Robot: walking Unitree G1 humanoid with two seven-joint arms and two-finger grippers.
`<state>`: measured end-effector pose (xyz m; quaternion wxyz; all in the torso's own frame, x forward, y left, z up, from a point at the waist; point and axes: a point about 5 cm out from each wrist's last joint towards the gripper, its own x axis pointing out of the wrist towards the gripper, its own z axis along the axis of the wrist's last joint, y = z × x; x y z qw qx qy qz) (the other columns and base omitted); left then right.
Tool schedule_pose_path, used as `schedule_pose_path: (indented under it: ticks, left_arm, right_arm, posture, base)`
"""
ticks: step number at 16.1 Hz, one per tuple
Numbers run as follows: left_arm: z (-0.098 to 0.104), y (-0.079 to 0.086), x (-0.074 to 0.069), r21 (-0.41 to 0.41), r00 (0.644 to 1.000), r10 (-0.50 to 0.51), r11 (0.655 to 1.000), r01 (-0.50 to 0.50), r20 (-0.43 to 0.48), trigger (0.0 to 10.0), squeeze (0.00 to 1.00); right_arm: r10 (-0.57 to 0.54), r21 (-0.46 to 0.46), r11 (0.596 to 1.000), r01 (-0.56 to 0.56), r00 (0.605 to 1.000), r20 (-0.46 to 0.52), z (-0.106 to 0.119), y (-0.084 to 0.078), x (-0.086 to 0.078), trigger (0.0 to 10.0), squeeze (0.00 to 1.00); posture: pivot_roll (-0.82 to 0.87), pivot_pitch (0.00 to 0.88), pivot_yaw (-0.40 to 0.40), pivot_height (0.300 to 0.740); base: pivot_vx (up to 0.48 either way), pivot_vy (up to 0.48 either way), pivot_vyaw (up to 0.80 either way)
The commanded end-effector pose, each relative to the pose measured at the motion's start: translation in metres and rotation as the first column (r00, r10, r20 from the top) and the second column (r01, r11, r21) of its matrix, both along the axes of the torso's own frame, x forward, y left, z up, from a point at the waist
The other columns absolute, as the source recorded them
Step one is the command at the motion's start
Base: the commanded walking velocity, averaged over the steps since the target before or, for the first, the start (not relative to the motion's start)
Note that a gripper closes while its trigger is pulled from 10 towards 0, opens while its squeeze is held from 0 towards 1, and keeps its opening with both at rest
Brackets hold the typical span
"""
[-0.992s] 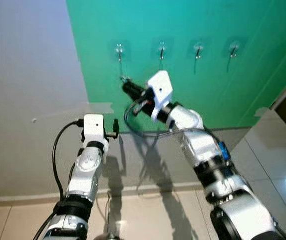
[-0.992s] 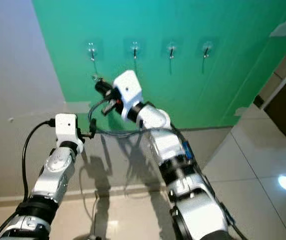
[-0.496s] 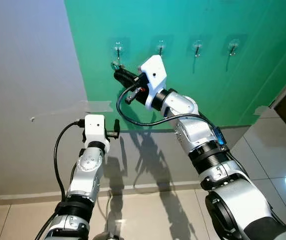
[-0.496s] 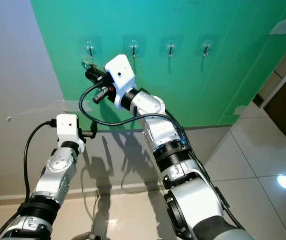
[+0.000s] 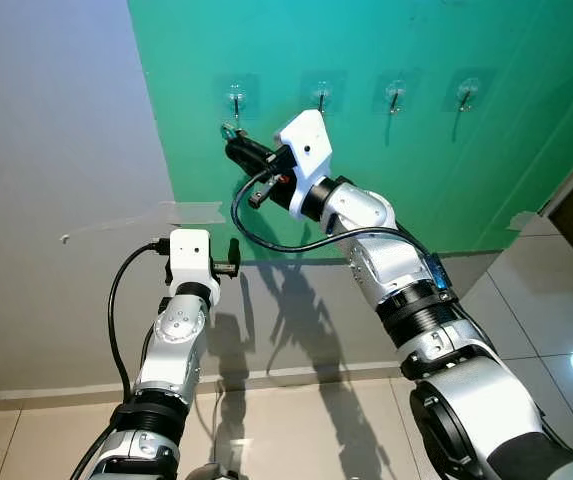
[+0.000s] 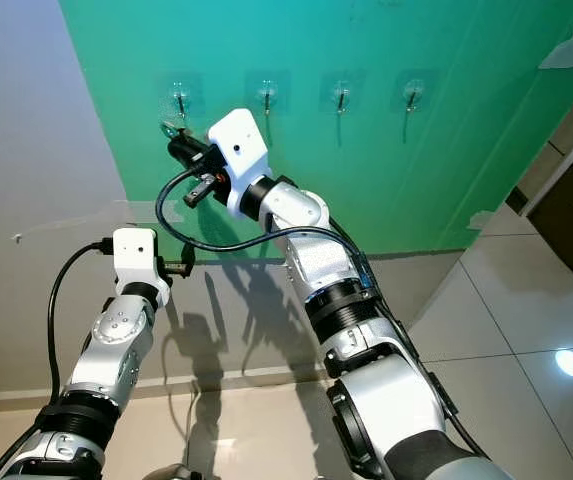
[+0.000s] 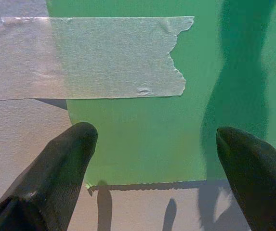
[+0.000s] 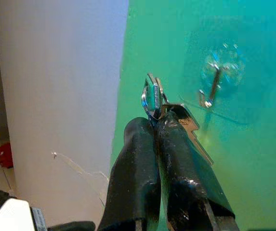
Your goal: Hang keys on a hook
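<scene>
Raised since a second ago, our right gripper point(image 8: 158, 126) is clenching the keys point(image 8: 153, 98); next we are threading the ring onto the leftmost hook point(image 8: 211, 91).

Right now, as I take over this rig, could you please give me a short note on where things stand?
Right gripper: shut on the keys, raised to the green wall panel, just below and beside the leftmost hook.
Left gripper: open and idle, pointing at the wall near a strip of masking tape at the panel's lower left corner.
Four hooks sit in a row on the panel; all look bare.
Done: keys picked up and brought to the hook.
Left: slip the key ring over the leftmost hook, release, and draw the arm back.
</scene>
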<state>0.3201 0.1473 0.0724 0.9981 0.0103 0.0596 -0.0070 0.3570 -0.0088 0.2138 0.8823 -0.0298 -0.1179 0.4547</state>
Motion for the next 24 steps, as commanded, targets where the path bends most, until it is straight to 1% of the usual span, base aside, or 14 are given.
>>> schedule_pose_path:
  ticks: [1, 3, 8, 9, 10, 13, 14, 15, 16, 17, 20, 21, 22, 24]
  left_arm:
    - [0.001, -0.002, 0.000, -0.003, 1.000, 0.000, 1.000, 0.000, 0.011, 10.0, 0.00]
    - [0.001, -0.003, -0.001, -0.002, 1.000, -0.003, 1.000, 0.003, 0.012, 10.0, 0.00]
    - [0.000, 0.001, -0.004, 0.002, 1.000, 0.007, 1.000, -0.007, 0.013, 10.0, 0.00]
    - [-0.001, 0.004, -0.005, 0.006, 1.000, 0.016, 1.000, -0.016, 0.013, 10.0, 0.00]
    - [-0.001, 0.005, -0.005, 0.007, 1.000, 0.021, 1.000, -0.021, 0.012, 10.0, 0.00]
    - [-0.002, 0.006, -0.006, 0.011, 1.000, 0.024, 1.000, -0.025, 0.005, 10.0, 0.00]
    - [-0.002, 0.006, -0.007, 0.012, 1.000, 0.026, 1.000, -0.026, 0.005, 10.0, 0.00]
    - [-0.002, 0.006, -0.007, 0.012, 1.000, 0.027, 1.000, -0.027, 0.004, 10.0, 0.00]
    - [-0.002, 0.005, -0.006, 0.014, 1.000, 0.026, 1.000, -0.026, 0.002, 10.0, 0.00]
    - [-0.002, 0.005, -0.006, 0.014, 1.000, 0.023, 1.000, -0.023, 0.001, 10.0, 0.00]
    - [-0.001, 0.002, -0.004, 0.014, 1.000, 0.018, 1.000, -0.018, -0.001, 10.0, 0.00]
    - [-0.001, 0.003, -0.004, 0.013, 1.000, 0.017, 1.000, -0.017, -0.002, 10.0, 0.00]
    - [-0.001, 0.003, -0.004, 0.012, 1.000, 0.017, 1.000, -0.017, -0.003, 10.0, 0.00]
    - [-0.001, 0.003, -0.003, 0.012, 1.000, 0.014, 1.000, -0.014, -0.003, 10.0, 0.00]
  right_arm:
    - [0.008, 0.026, 1.000, -0.009, 0.999, 0.042, 0.014, 0.000, 0.001, 0.0, 0.00]
    - [0.009, 0.044, 0.999, -0.010, 0.999, 0.038, 0.020, 0.000, 0.004, 0.0, 0.00]
    - [-0.014, 0.175, 0.984, 0.023, 0.999, -0.052, 0.046, 0.011, 0.019, 0.0, 0.00]
    - [-0.027, 0.209, 0.977, 0.046, 0.995, -0.093, 0.047, 0.012, 0.022, 0.0, 0.00]
    - [-0.030, 0.217, 0.975, 0.054, 0.994, -0.110, 0.046, 0.012, 0.023, 0.0, 0.00]
    - [-0.077, 0.228, 0.966, 0.119, 0.980, -0.182, 0.034, 0.008, 0.028, 0.0, 0.00]
    - [-0.094, 0.217, 0.967, 0.133, 0.979, -0.179, 0.034, 0.006, 0.030, 0.0, 0.00]
    - [-0.112, 0.186, 0.973, 0.139, 0.982, -0.151, 0.034, 0.005, 0.030, 0.0, 0.00]
    - [-0.117, 0.131, 0.983, 0.128, 0.989, -0.085, 0.035, 0.006, 0.029, 0.0, 0.00]
    - [-0.106, 0.032, 0.994, 0.105, 0.994, 0.038, 0.035, 0.009, 0.024, 0.0, 0.00]
    - [-0.078, -0.029, 0.996, 0.082, 0.991, 0.111, 0.030, 0.012, 0.018, 0.0, 0.00]
    - [-0.067, -0.075, 0.994, 0.079, 0.986, 0.155, 0.021, 0.014, 0.013, 0.0, 0.00]
    - [-0.053, -0.109, 0.991, 0.076, 0.979, 0.197, 0.017, 0.015, 0.010, 0.0, 0.00]
    - [-0.041, -0.139, 0.988, 0.073, 0.975, 0.221, 0.010, 0.014, 0.007, 0.0, 0.00]
  posture:
    - [-0.01, 0.000, -0.040, 0.740]
    - [0.00, 0.000, -0.049, 0.740]
    - [0.04, 0.000, -0.060, 0.740]
    - [0.05, 0.000, -0.068, 0.740]
    - [0.05, 0.000, -0.068, 0.740]
    - [0.06, 0.000, -0.068, 0.740]
    - [0.06, 0.000, -0.066, 0.740]
    - [0.05, 0.000, -0.063, 0.740]
    - [0.05, 0.000, -0.062, 0.740]
    - [0.04, 0.000, -0.060, 0.740]
    - [0.03, 0.000, -0.053, 0.740]
    - [0.03, 0.000, -0.053, 0.740]
    - [0.03, 0.000, -0.053, 0.740]
    - [0.02, 0.000, -0.048, 0.740]
  base:
    - [0.000, 0.000, 0.00]
    - [0.000, 0.000, 0.00]
    - [0.000, 0.000, 0.00]
    - [0.000, 0.000, 0.00]
    - [0.000, 0.000, 0.00]
    - [0.000, 0.000, 0.00]
    - [0.000, 0.000, 0.00]
    - [0.000, 0.000, 0.00]
    - [0.000, 0.000, 0.00]
    - [0.000, 0.000, 0.00]
    - [0.000, 0.000, 0.00]
    - [0.000, 0.000, 0.00]
    - [0.000, 0.000, 0.00]
    - [0.000, 0.000, 0.00]
